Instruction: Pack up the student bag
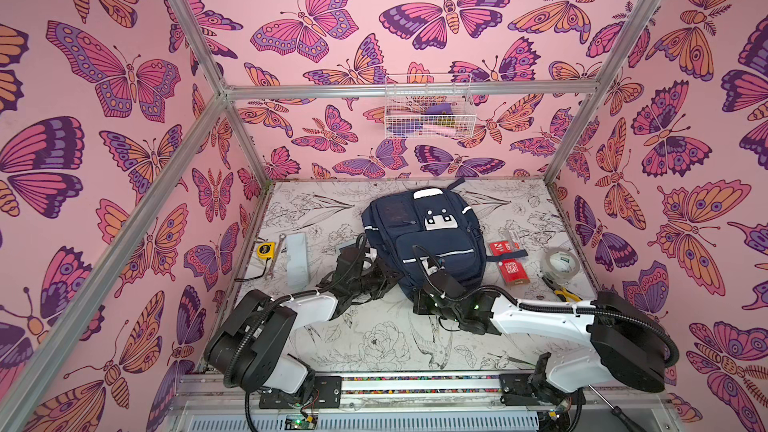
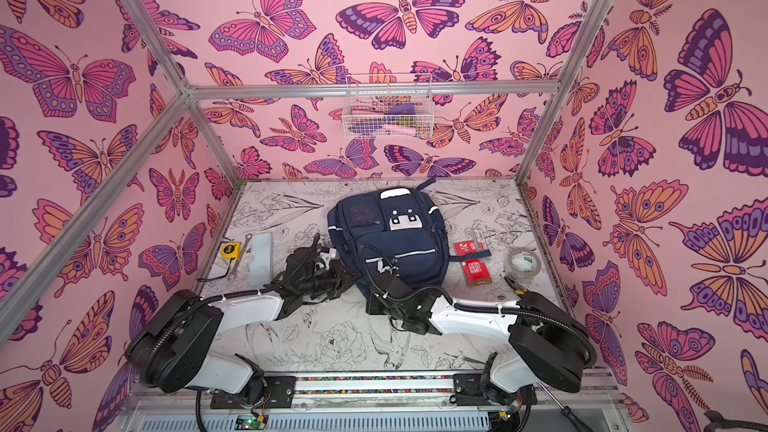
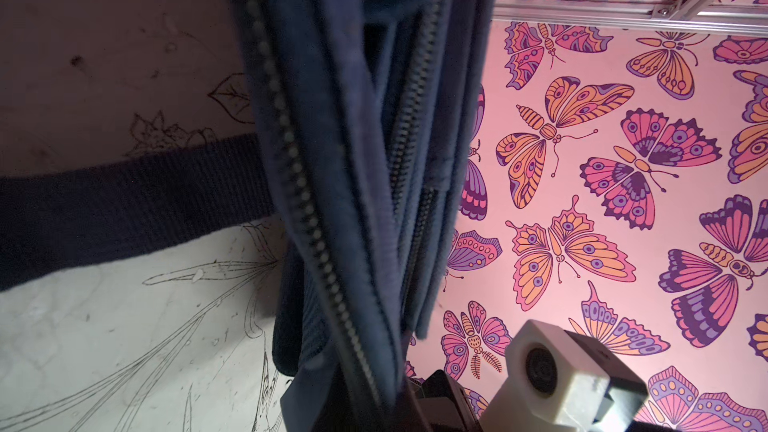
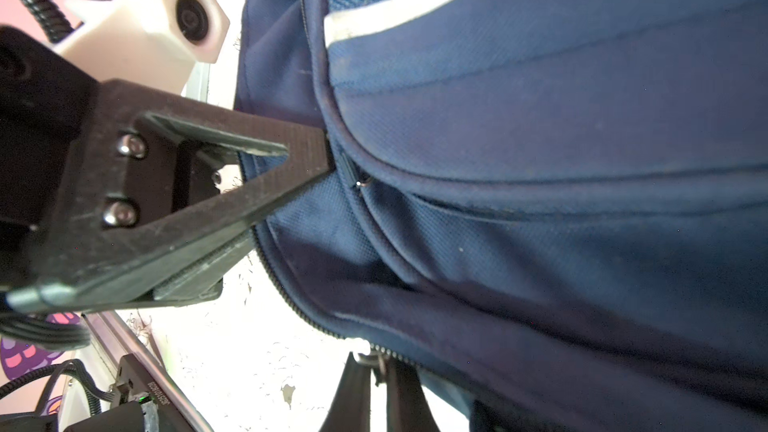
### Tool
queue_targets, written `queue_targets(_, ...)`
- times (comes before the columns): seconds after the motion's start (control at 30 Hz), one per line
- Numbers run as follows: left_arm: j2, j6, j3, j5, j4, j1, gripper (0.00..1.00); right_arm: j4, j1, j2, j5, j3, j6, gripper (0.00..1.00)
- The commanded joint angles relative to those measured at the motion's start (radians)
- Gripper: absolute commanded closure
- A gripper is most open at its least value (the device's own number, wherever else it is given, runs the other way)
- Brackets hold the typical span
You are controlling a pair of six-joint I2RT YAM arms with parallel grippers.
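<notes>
So the student bag (image 1: 432,238) (image 2: 390,234) is lying flat, front pockets up, in the middle of the worktop (image 1: 374,338) and toward the back wall. Both top views show it the same way.

The left claw (image 1: 384,280) is in at the bag's near-left corner. The right wrist view gets a good side look at that left claw (image 4: 326,155): its jaws are pinched together on a fold of the navy fabric, just beside a zip pull (image 4: 358,179). The left wrist view backs that up, with bag cloth and zip teeth (image 3: 299,184) running right past the lens (a bit blurry, mind).

The right claw (image 1: 417,301) sits at the bag's near edge. In its own wrist view the right claw (image 4: 376,369) is closed up narrow, right at the zip line along the bag's rim. Whether it's actually got a pull or just cloth, I can't tell.

Other stuff on the worktop: to the left of the bag there's a yellow tape measure (image 1: 265,250), a wrench (image 1: 277,253) and a white block (image 1: 297,259). To the right are two red packets (image 1: 513,272) and a roll of clear tape (image 1: 561,263). There's a wire basket (image 1: 428,108) up on the back wall.
</notes>
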Motion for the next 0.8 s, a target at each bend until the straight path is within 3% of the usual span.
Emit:
queue_targets(0.0, -0.009, 0.017, -0.003, 0.071, 0.093, -0.015, 1.0, -0.092, -0.009, -0.05, 0.029, 0.027, 0.017, 1.0)
queue_targets(0.27, -0.053, 0.136, 0.048, -0.01, -0.189, 0.018, 1.0, -0.632, -0.005, -0.163, 0.014, 0.134, 0.039, 1.0)
queue_targets(0.47, -0.057, 0.211, 0.096, -0.046, -0.337, 0.039, 1.0, -0.979, -0.015, -0.192, 0.095, 0.234, -0.041, 1.0)
queue_targets(0.53, -0.059, 0.244, 0.114, -0.062, -0.405, 0.046, 1.0, -1.049, -0.036, -0.19, 0.127, 0.255, -0.084, 1.0)
queue_targets(0.77, -0.073, 0.356, 0.177, -0.13, -0.602, 0.092, 1.0, -1.134, -0.255, -0.186, 0.192, 0.224, -0.22, 1.0)
